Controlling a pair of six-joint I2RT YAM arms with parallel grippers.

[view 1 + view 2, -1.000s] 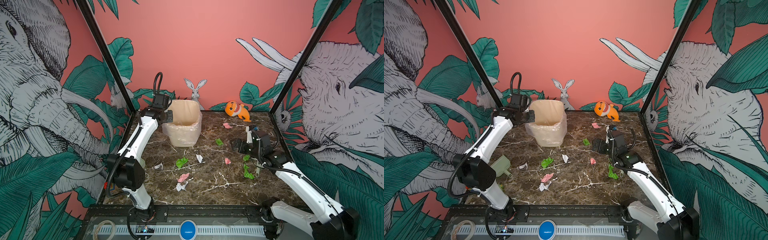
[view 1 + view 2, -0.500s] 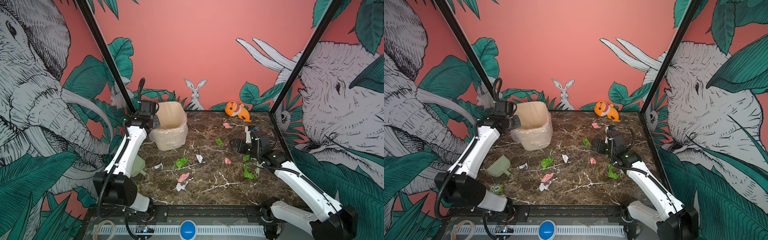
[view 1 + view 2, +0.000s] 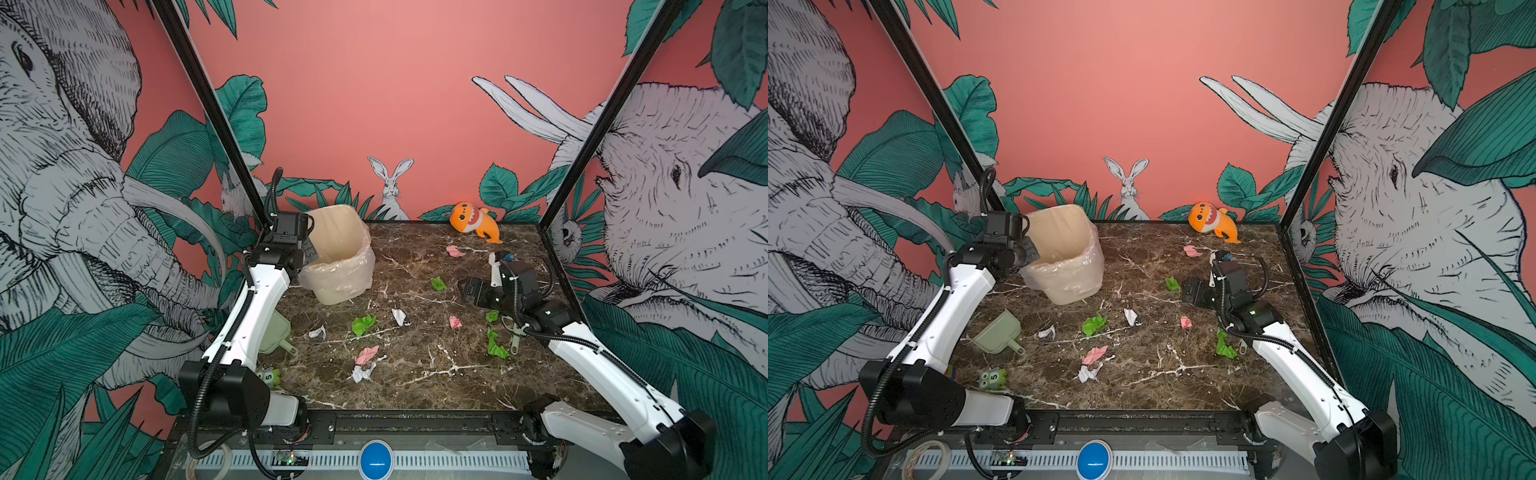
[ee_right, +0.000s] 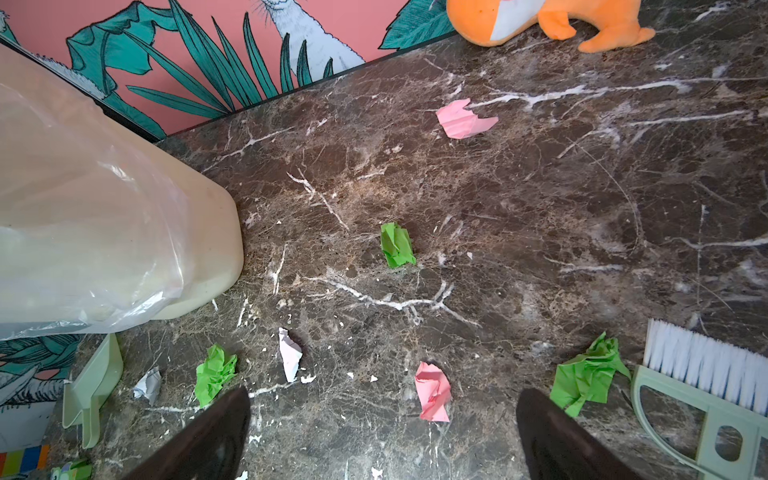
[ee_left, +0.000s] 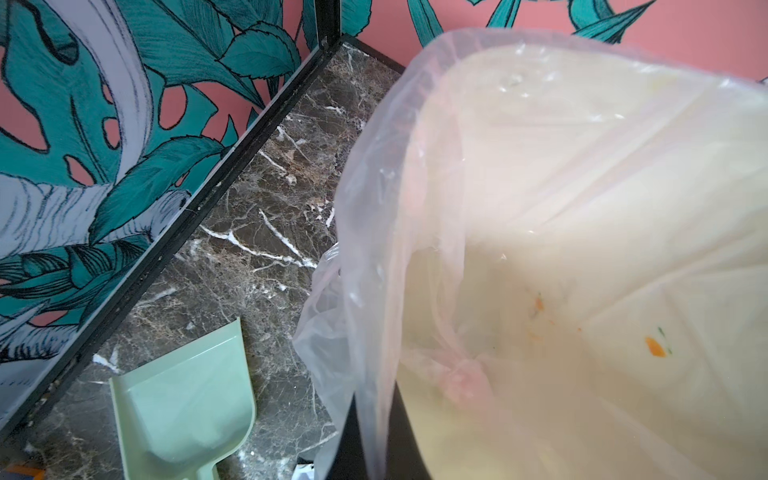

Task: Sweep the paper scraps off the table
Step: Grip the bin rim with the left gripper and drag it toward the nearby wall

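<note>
Several green, pink and white paper scraps lie scattered over the dark marble table [image 3: 419, 386]. Among them are a green one [image 3: 363, 324], a white one [image 3: 399, 316] and a pink one [image 4: 432, 390]. My left gripper [image 3: 307, 254] is shut on the left rim of the cream, plastic-lined bin [image 3: 338, 249] at the back left. In the left wrist view its dark fingers [image 5: 353, 440] pinch the bin wall and liner. My right gripper [image 3: 467, 289] hovers over the right side, open and empty. The pink scrap sits between its fingertips [image 4: 216, 432] in the right wrist view.
A pale green dustpan [image 3: 998, 332] lies at the left, in front of the bin. The matching brush [image 4: 706, 374] lies on the table by my right gripper. An orange plush shark [image 3: 473, 222] rests against the back wall. A small green toy [image 3: 992, 378] is near the front left.
My left arm has swung left, dragging the bin left and slightly toward the front and uncovering the dustpan. The right arm and the scraps have stayed put.
</note>
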